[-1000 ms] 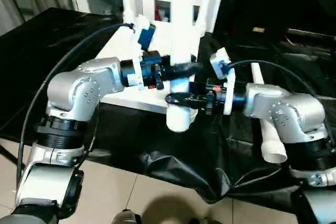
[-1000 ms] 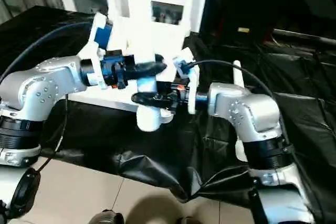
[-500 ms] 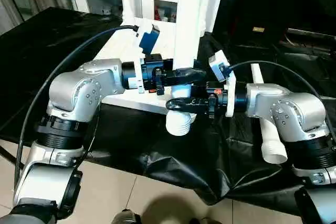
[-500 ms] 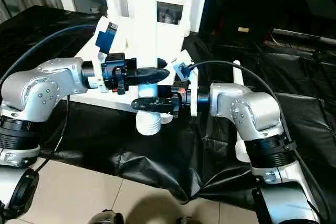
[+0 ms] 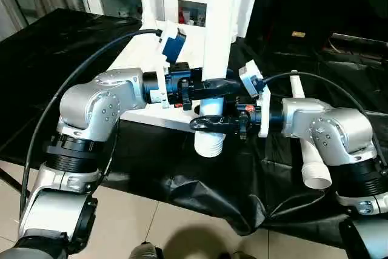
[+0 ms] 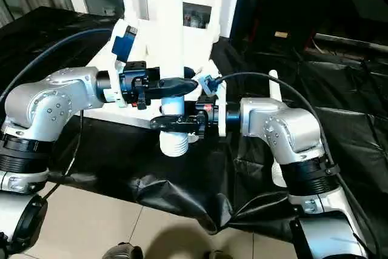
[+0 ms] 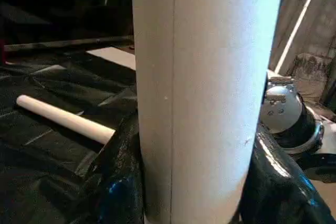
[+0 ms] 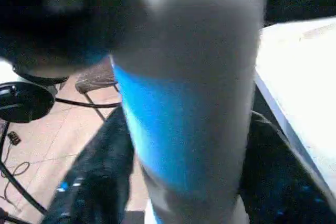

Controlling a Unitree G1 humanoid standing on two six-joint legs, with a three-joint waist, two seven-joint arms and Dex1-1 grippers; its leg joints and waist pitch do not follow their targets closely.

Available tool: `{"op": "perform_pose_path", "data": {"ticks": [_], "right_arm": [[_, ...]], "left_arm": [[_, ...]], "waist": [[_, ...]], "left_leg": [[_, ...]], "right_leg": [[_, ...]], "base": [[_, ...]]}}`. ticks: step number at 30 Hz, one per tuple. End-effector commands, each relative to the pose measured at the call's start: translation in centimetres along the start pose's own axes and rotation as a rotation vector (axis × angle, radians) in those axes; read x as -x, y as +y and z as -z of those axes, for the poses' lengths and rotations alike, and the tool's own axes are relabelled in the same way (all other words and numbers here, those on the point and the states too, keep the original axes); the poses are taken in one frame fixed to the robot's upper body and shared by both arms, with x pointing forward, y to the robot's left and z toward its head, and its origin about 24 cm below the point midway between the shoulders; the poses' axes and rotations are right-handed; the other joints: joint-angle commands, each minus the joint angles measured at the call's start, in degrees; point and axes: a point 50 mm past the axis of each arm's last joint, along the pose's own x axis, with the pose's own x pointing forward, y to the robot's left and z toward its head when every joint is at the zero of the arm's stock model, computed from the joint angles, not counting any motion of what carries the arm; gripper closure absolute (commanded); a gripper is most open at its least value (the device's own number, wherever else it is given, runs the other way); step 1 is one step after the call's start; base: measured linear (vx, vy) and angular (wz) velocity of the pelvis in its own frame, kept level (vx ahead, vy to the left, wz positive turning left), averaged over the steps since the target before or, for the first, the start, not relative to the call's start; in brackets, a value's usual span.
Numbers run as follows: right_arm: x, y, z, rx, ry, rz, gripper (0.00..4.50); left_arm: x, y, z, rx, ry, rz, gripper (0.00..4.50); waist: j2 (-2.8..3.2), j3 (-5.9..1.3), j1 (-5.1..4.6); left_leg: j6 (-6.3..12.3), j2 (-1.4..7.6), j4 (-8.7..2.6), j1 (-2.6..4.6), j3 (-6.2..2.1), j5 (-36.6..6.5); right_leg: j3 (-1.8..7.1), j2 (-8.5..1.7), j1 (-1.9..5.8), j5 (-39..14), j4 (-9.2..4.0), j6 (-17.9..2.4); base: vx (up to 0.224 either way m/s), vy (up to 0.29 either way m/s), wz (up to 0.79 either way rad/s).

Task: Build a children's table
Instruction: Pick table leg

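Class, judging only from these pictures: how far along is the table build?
Done: legs already stand upright in the tabletop at the far side. In hand: the left pincer and right pincer both grip one upright leg, its ribbed end hanging unseated. Left: seat it; another leg lies on the black cloth.

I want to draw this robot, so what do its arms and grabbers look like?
Both arms are shiny silver with round, chunky joints and black rings lower down. A thick black cable loops over each arm to the wrist. Each wrist has a white bracket with a blue block on it. The left gripper and right gripper each have two smooth, glossy black fingers, with little red bits on the black body behind them.
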Motion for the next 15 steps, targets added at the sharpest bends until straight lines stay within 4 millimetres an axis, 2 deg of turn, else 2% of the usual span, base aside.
{"op": "perform_pose_path", "data": {"ticks": [1,9,10,15], "right_arm": [[-0.03,0.11,0.05,-0.002,-0.013,-0.013,2.22],[0.01,0.13,-0.01,-0.003,-0.021,-0.013,2.52],[0.00,0.13,-0.01,-0.003,-0.022,-0.013,2.53],[-0.08,-0.01,0.02,-0.014,-0.065,0.015,2.63]], "left_arm": [[0.03,0.02,-0.45,-0.023,-0.004,-0.001,2.61],[0.02,0.32,-0.19,-0.012,0.011,-0.025,2.62],[0.04,0.31,-0.14,0.009,0.013,-0.017,2.06],[0.25,0.38,-0.67,0.052,-0.069,-0.022,1.71]], "waist": [[-0.29,-5.15,0.04],[-0.41,-5.19,0.06],[-0.35,-5.18,0.05],[-0.39,-5.26,0.11]], "left_leg": [[-2.83,1.09,-3.90,1.69,-0.25,-16.9],[-2.66,1.12,-3.87,1.68,-0.23,-16.5],[-2.70,1.09,-3.86,1.71,-0.19,-16.5],[-2.64,1.08,-3.77,1.66,-0.18,-16.0]], "right_leg": [[1.31,-2.67,2.44,-24.9,-4.53,-8.0],[1.35,-2.67,2.45,-24.8,-4.52,-7.9],[1.34,-2.65,2.44,-24.6,-4.43,-8.0],[1.31,-2.74,2.52,-23.5,-4.41,-8.7]], "base": [[0.000,0.000,0.00],[0.000,0.000,0.00],[0.000,0.000,0.00],[0.000,0.000,0.00]]}}
